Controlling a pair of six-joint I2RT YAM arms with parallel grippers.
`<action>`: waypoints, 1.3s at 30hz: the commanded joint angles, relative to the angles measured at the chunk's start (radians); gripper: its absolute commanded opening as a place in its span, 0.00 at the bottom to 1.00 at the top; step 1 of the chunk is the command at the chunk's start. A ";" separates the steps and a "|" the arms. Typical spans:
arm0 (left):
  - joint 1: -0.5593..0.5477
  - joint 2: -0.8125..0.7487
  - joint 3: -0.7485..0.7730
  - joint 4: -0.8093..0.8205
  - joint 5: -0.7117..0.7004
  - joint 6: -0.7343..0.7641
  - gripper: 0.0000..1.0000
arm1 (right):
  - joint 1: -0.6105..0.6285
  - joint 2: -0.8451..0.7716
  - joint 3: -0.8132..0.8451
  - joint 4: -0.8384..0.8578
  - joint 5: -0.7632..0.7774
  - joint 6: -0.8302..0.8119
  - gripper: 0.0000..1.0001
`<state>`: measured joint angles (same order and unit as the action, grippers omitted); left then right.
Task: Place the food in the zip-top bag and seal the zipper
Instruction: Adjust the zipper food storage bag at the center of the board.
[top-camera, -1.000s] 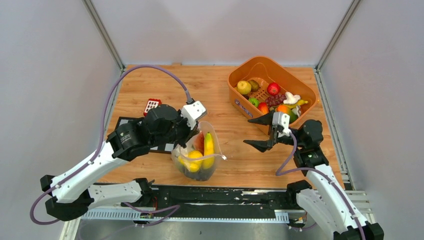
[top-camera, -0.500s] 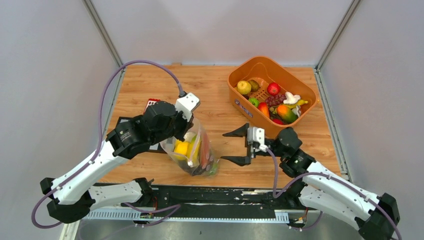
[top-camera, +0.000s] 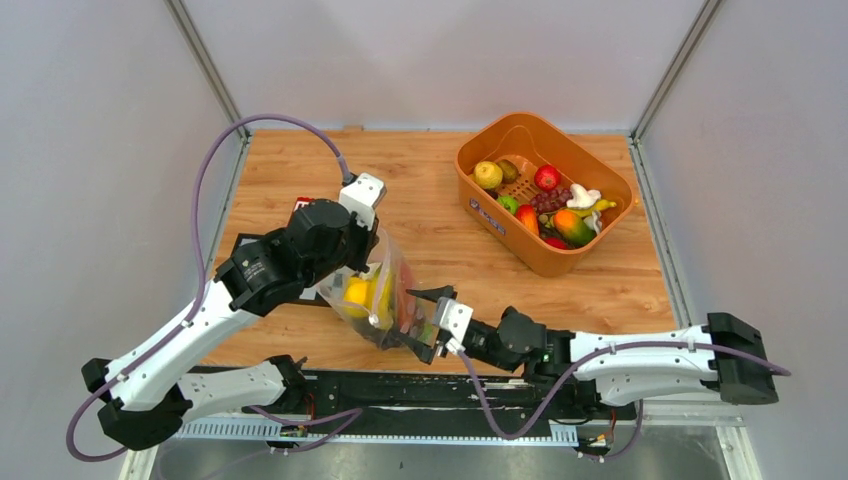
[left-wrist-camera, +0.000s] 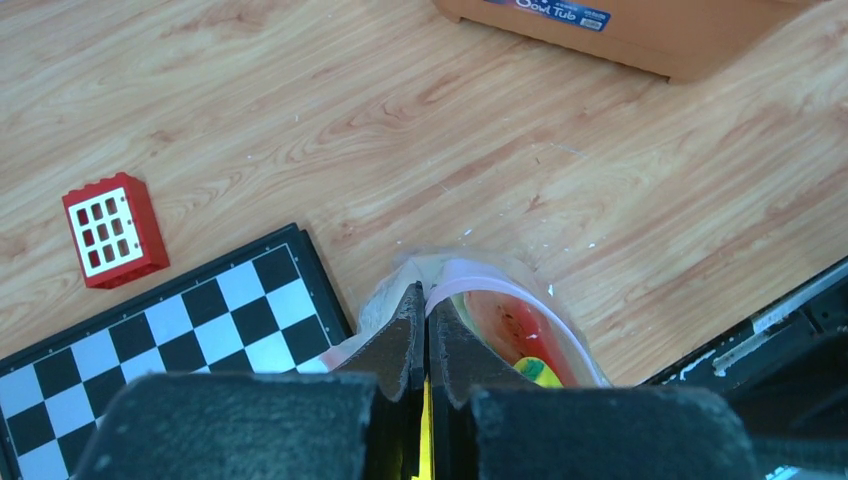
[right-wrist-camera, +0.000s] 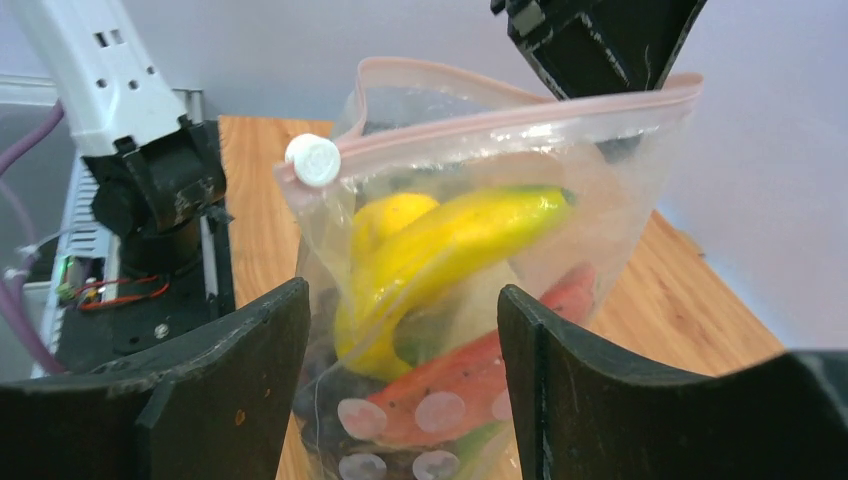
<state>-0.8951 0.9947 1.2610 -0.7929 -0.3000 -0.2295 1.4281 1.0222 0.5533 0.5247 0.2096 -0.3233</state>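
Note:
The zip-top bag (top-camera: 388, 298) hangs upright near the table's front, holding food: a banana (right-wrist-camera: 450, 240), a lemon (right-wrist-camera: 395, 215), a watermelon slice (right-wrist-camera: 480, 370) and dark grapes (right-wrist-camera: 318, 400). My left gripper (top-camera: 364, 262) is shut on the bag's mouth edge (left-wrist-camera: 470, 275) and holds it up from above. The pink zipper (right-wrist-camera: 520, 118) runs along the top, its white slider (right-wrist-camera: 313, 160) at the left end, and the mouth gapes behind it. My right gripper (top-camera: 425, 322) is open, well above the table beside the bag's right side, and its fingers (right-wrist-camera: 240, 370) flank the bag's lower part without touching it.
The orange basket (top-camera: 490, 215) stands at the back right with several more toy fruits (top-camera: 550, 195). A checkerboard (left-wrist-camera: 150, 340) lies left of the bag, and the red block (left-wrist-camera: 113, 229) lies behind it. The black front rail (top-camera: 330, 385) runs under the right arm.
My left gripper has carried the bag left and back. My right arm has swung from beside the basket to the front of the table, and its open gripper now faces the bag.

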 joint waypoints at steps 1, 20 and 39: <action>0.015 -0.006 0.005 0.070 -0.024 -0.030 0.00 | 0.092 0.069 0.069 0.221 0.303 -0.133 0.68; 0.065 -0.028 -0.007 0.106 0.034 -0.030 0.00 | 0.264 0.489 0.112 0.870 0.561 -0.527 0.44; 0.067 -0.040 -0.017 0.121 0.061 -0.033 0.00 | 0.254 0.606 0.126 0.936 0.562 -0.596 0.26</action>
<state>-0.8352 0.9764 1.2423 -0.7494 -0.2459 -0.2420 1.6875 1.6112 0.6525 1.3537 0.7521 -0.8795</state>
